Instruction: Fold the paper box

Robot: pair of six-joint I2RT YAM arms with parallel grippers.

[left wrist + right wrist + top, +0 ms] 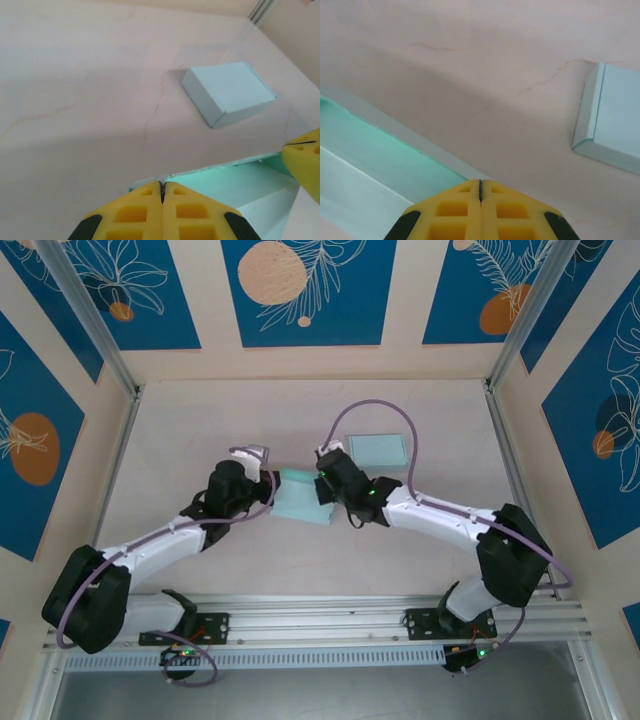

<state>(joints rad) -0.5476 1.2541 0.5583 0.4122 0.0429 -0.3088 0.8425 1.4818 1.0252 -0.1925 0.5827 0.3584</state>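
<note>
Meeting over the middle of the table [200, 430], the two arms close in on the mint-green paper box [300, 500] from either side. The left gripper [161, 185] has its yellow fingers pressed flat together, tips at the box's near edge. The right gripper [480, 181] is likewise fully closed at the right end of the back wall. Whether paper is pinched between either pair cannot be told. A second, already folded box [378, 449] lies flat behind the right gripper.
</note>
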